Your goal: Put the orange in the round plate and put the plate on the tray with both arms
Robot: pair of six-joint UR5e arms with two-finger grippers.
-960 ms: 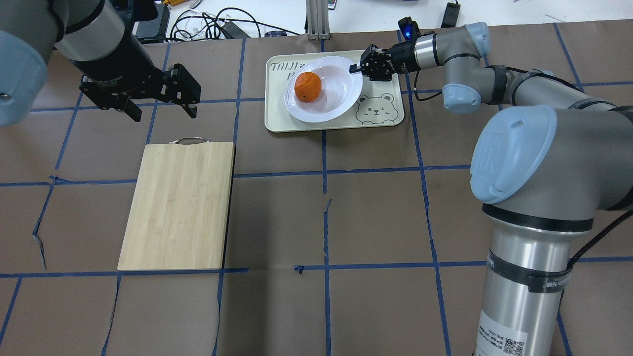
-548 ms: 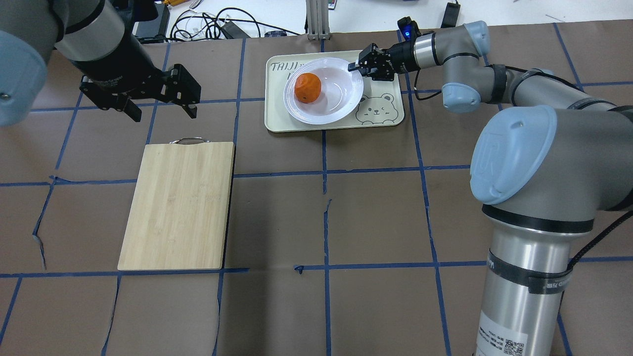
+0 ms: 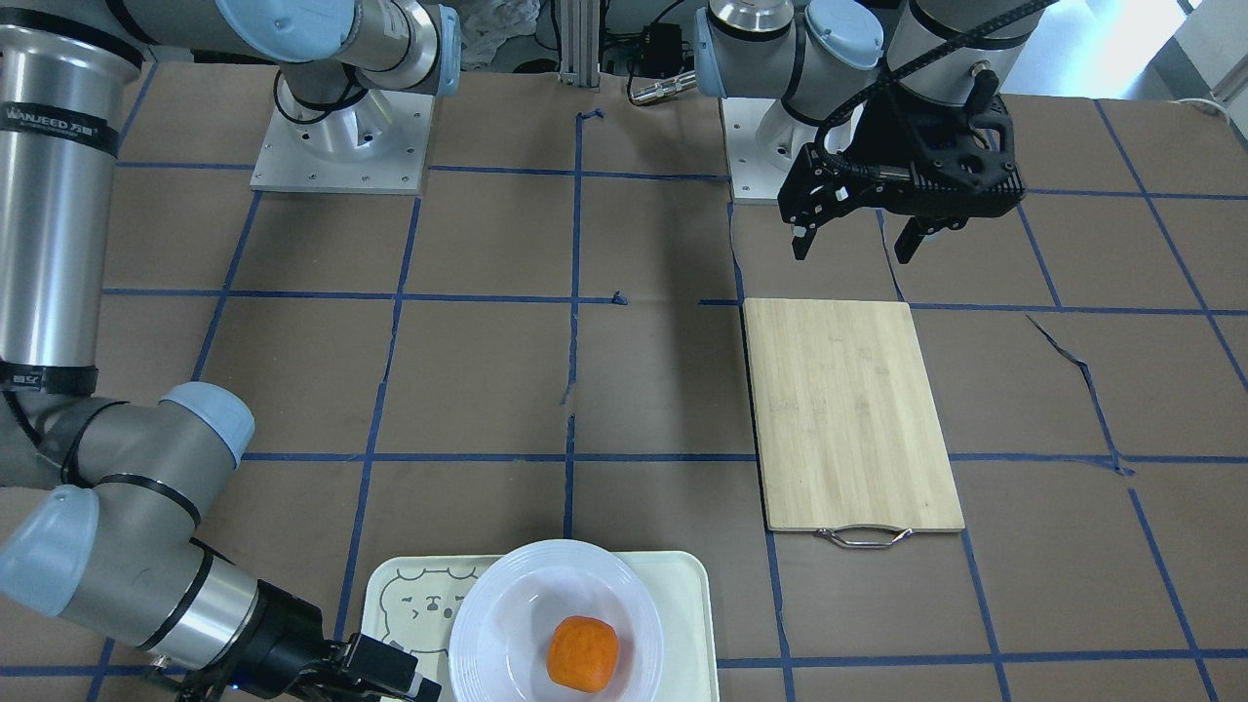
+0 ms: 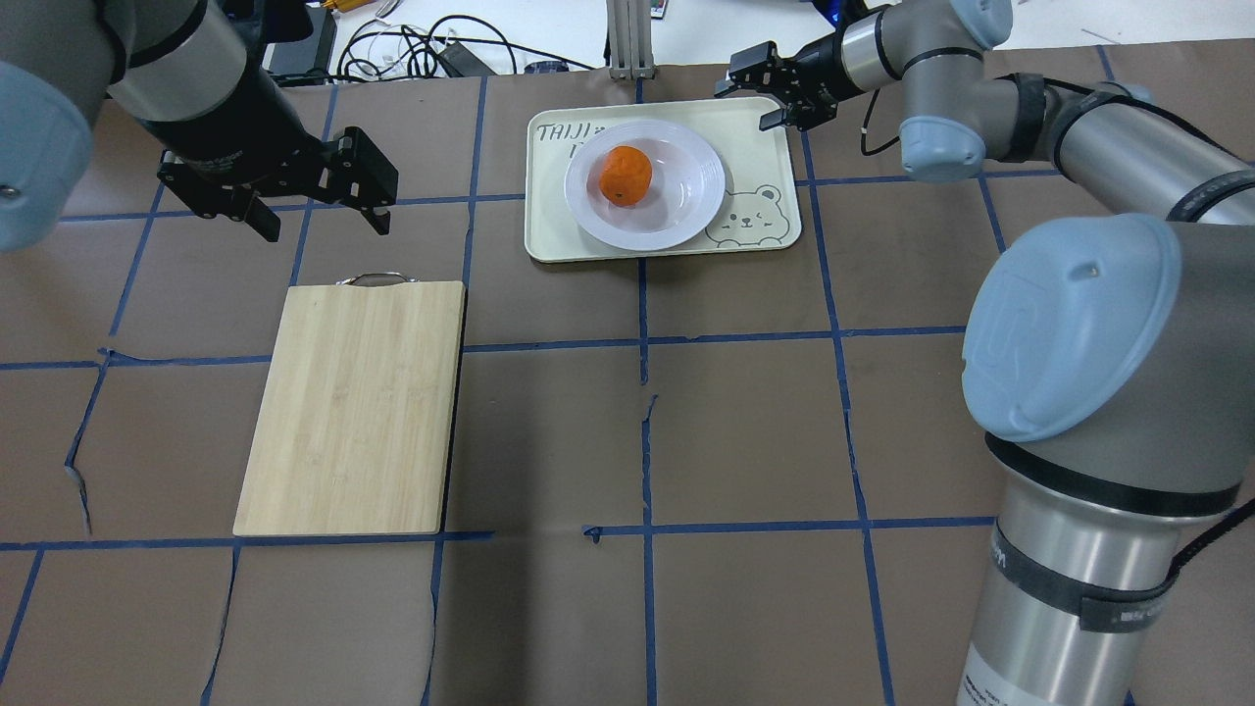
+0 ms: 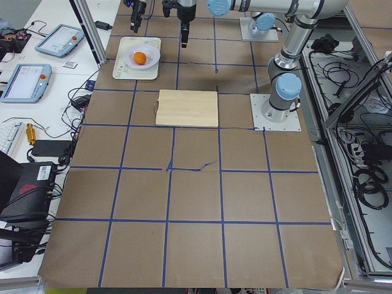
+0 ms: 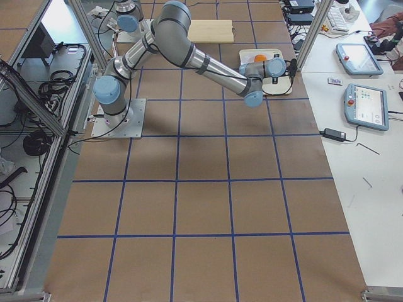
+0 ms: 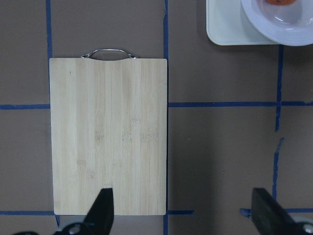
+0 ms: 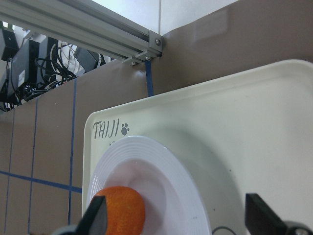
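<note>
The orange (image 4: pixel 626 175) lies in the well of the white round plate (image 4: pixel 686 201), and the plate rests flat on the cream tray (image 4: pixel 760 167) at the far middle of the table. My right gripper (image 4: pixel 747 106) hangs open above the tray's far right corner, apart from the plate rim. In the right wrist view the orange (image 8: pixel 120 210) and the plate (image 8: pixel 181 186) show below the spread fingers. My left gripper (image 4: pixel 324 227) stands open and empty above the table, high over the cutting board's right side. From the front, the orange (image 3: pixel 582 654) sits in the plate (image 3: pixel 507 604).
A bamboo cutting board (image 4: pixel 353 407) with a metal handle lies left of centre, and it takes up the left part of the left wrist view (image 7: pixel 108 134). Cables and an aluminium post (image 4: pixel 627 39) stand past the table's far edge behind the tray.
My right gripper has let go of the plate rim, opened, and drawn back up and to the right. The plate has settled flat on the tray. The left arm has not moved.
</note>
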